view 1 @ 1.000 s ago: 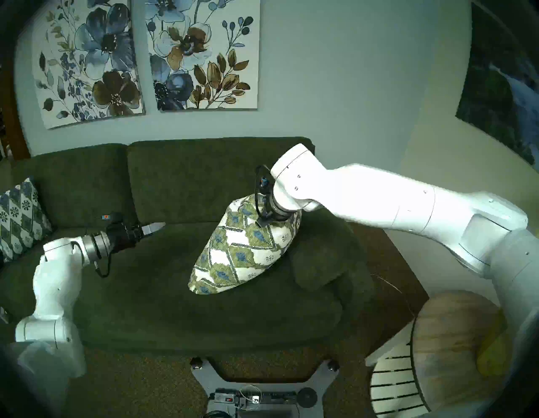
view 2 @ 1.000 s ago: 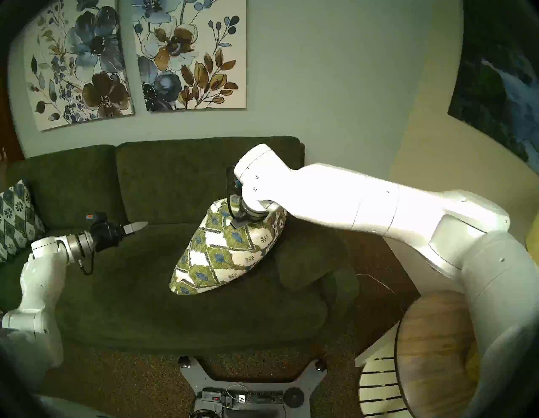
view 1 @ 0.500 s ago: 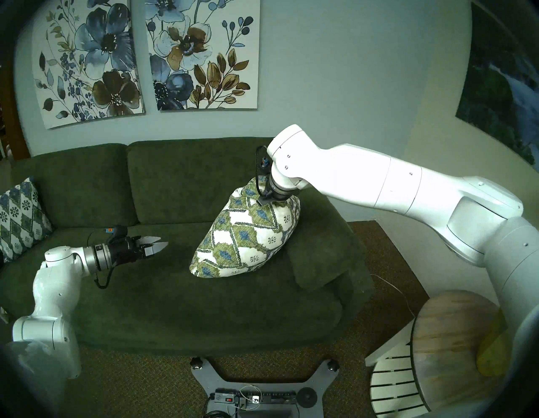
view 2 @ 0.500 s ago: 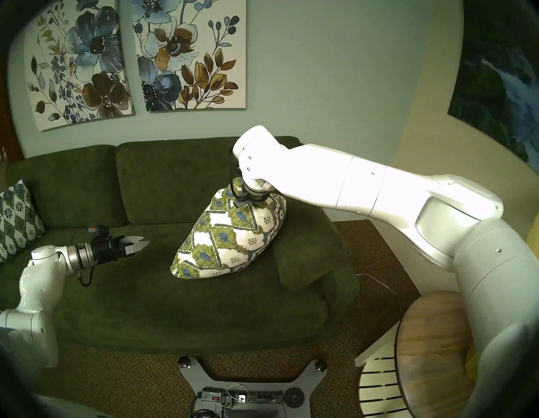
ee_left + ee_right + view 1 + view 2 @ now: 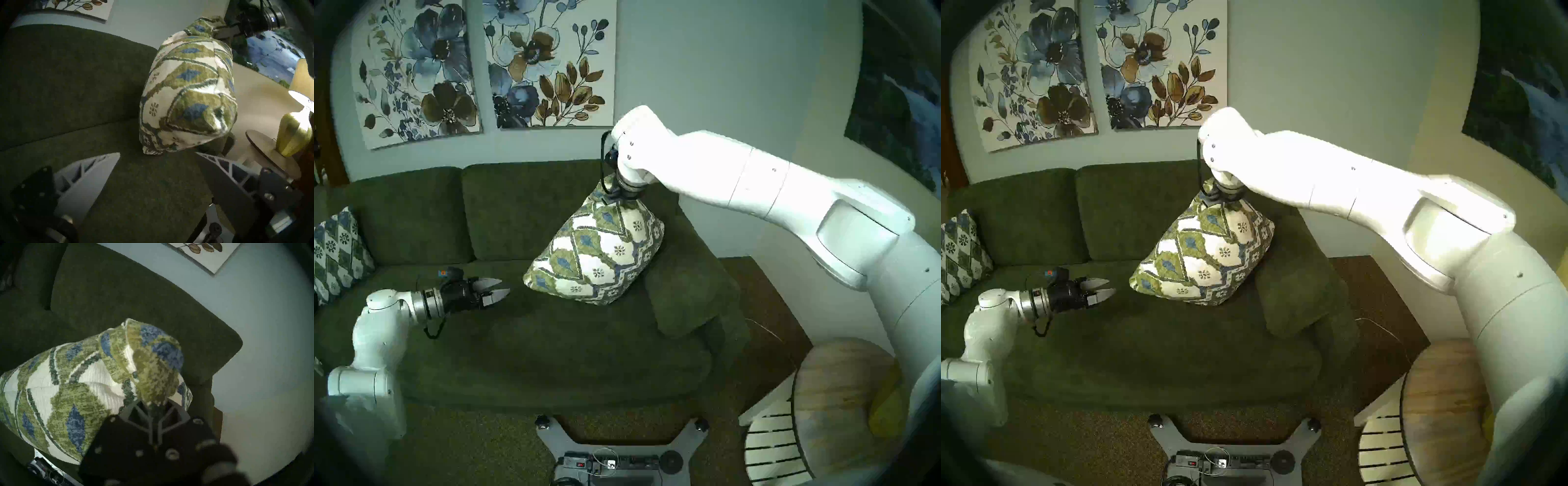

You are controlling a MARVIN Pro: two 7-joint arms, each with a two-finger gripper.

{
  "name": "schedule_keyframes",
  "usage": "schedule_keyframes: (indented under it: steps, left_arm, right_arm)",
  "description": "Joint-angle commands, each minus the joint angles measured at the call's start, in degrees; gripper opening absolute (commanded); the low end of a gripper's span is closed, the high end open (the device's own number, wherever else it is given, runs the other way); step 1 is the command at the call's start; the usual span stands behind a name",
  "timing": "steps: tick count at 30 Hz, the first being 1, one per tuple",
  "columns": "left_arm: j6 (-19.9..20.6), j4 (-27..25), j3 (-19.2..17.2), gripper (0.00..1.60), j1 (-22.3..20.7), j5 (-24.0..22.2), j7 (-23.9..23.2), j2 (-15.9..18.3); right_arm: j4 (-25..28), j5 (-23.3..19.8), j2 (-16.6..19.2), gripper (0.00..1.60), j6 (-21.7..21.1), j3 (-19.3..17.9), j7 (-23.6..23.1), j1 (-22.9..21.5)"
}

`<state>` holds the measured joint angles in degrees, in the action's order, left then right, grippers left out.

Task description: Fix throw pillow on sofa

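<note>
The throw pillow [image 5: 599,251] [image 5: 1209,254], cream with green leaf diamonds and zigzag bands, hangs by its top corner and rests its lower corner on the seat of the dark green sofa [image 5: 524,339] [image 5: 1131,339]. My right gripper [image 5: 619,195] [image 5: 1221,195] is shut on that top corner; in the right wrist view the fingers [image 5: 153,414] pinch the bunched fabric of the pillow [image 5: 68,395]. My left gripper [image 5: 500,288] [image 5: 1107,286] is open and empty, low over the seat, just left of the pillow [image 5: 186,88]. Its fingers [image 5: 95,176] flank bare seat [image 5: 144,195].
A bluer diamond-lattice pillow [image 5: 337,254] leans at the sofa's left end. A plain dark green cushion [image 5: 690,292] lies at the right end beside the held pillow. A round wooden side table [image 5: 836,404] with a lamp [image 5: 295,132] stands to the right.
My right arm has lifted the pillow by its corner, turning it from lying slanted to hanging nearly upright. My left gripper has dropped toward the seat, opened and moved slightly right.
</note>
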<state>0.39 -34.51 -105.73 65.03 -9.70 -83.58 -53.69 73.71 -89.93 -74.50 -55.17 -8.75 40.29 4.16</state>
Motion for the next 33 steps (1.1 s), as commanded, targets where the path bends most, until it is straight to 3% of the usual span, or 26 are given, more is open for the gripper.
schedule_keyframes:
  steps: [1,15,33]
  left_arm:
    - [-1.8,0.0,-0.2,1.60,-1.5,-0.3,-0.7,0.3]
    - [-4.6,1.2,-0.1,1.60,-2.0,-0.3,-1.3,0.4]
    - [-6.6,1.7,-0.1,1.60,-2.1,-0.2,-1.4,0.4]
  right_arm:
    - [-4.0,4.1,-4.1,0.00,0.2,-3.2,-0.5,-6.0]
    - [-15.2,7.0,-9.9,0.00,0.4,0.1,-6.7,-9.7]
    - [-24.5,9.0,-15.7,0.00,1.7,2.1,-12.8,-12.5]
